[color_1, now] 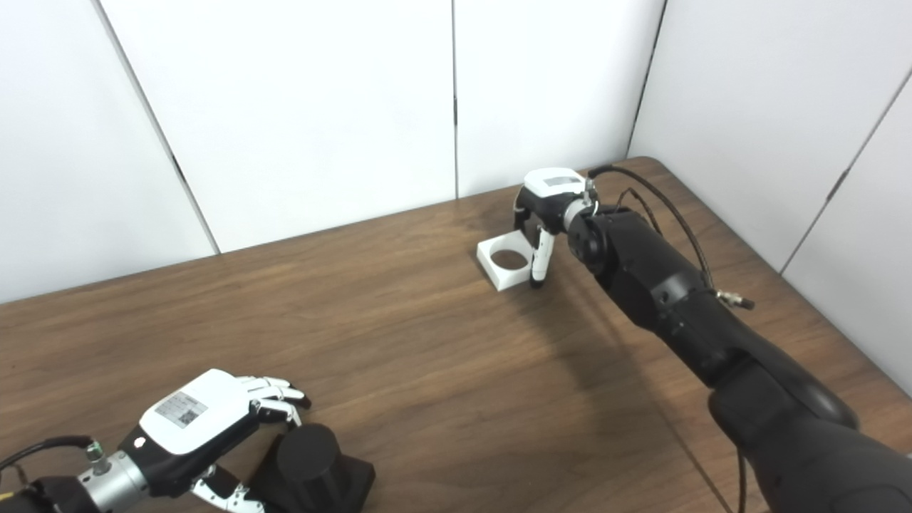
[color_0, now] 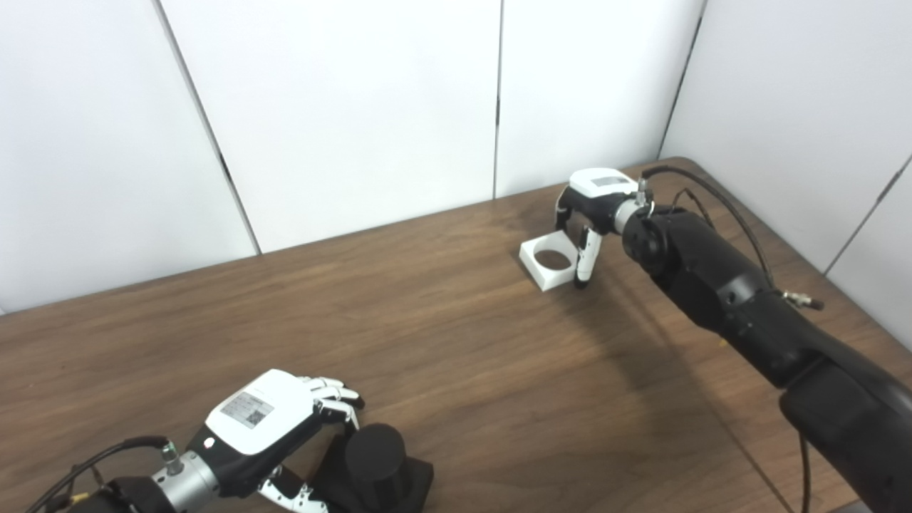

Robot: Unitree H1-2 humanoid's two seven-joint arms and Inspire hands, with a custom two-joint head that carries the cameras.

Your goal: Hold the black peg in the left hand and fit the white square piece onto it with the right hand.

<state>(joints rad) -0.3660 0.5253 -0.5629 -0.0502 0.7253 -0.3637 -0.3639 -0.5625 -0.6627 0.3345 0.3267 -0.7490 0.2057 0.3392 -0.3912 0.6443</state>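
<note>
Peg (black, upright on its base) stands at the table's near edge, left hand curled open around it; right hand's fingers coming down around the white square piece far right.

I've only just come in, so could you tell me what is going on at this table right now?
A humanoid robot is working with both hands on a wooden table. Its left hand is at the near edge, fingers curled around the black peg, which stands upright on its base. Its right hand is reached out to the far side, fingers coming down around the white square piece, which lies flat on the table. Whether either grasp is closed yet is unclear. The two parts are far apart, so the fitting has not begun.
</note>
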